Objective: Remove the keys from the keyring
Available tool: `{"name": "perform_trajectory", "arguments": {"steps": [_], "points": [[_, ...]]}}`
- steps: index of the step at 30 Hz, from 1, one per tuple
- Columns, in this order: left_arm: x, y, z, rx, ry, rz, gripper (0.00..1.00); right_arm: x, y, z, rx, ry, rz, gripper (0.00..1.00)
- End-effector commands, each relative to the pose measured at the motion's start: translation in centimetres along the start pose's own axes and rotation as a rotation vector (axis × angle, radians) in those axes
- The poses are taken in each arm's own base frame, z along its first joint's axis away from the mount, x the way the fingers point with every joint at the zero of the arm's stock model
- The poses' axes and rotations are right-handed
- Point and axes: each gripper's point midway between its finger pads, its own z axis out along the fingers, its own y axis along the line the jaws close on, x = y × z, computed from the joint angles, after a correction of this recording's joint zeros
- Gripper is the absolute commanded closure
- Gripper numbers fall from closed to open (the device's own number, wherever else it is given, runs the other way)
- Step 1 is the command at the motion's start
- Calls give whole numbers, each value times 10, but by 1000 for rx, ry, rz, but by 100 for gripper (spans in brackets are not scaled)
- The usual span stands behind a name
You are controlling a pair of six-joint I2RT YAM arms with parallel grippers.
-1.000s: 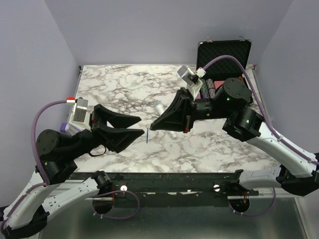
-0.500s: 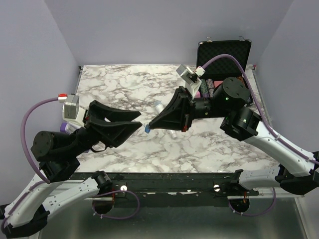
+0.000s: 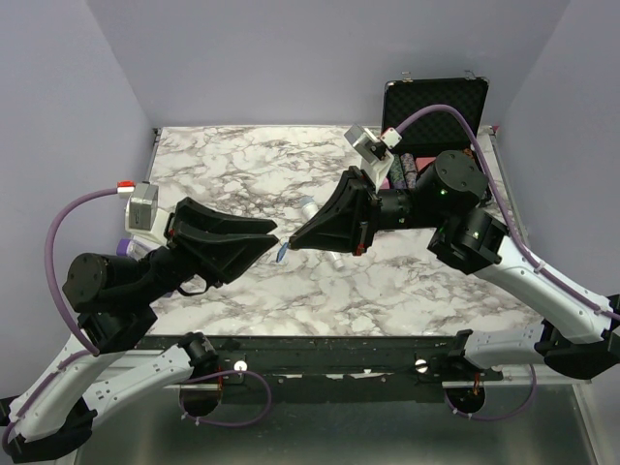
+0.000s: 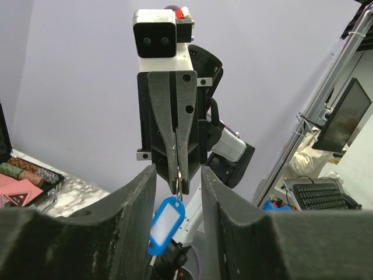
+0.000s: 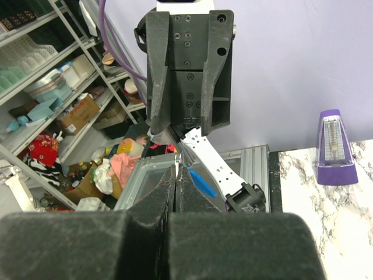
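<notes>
Left wrist alone shows right fingers (image 4: 166, 128) pinching keyring (image 4: 179, 186), key (image 4: 166, 224) dangling; left fingers (image 4: 131, 221) parted.

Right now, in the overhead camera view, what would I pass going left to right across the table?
purple metronome → left gripper → blue key → right gripper, shut on the keyring that the key hangs from → black case

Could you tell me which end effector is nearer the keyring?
Right: the right end effector pinches the keyring; the left end effector stands open, flanking it without contact.
</notes>
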Motion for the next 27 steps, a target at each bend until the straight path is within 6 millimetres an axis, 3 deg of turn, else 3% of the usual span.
{"name": "perform_trajectory", "arguments": {"steps": [1,17,23,27], "points": [[11,-2,-1,23,47,-15,59,-16,7,-1,-7,-47,-33,99],[25,6,-2,1,86,-34,70,-19,3,2,-6,-65,-35,99],[26,5,0,7,97,-40,84,-19,4,2,-7,-67,-35,99],[24,2,2,16,97,-43,86,-16,2,3,-6,-62,-30,99]]}}
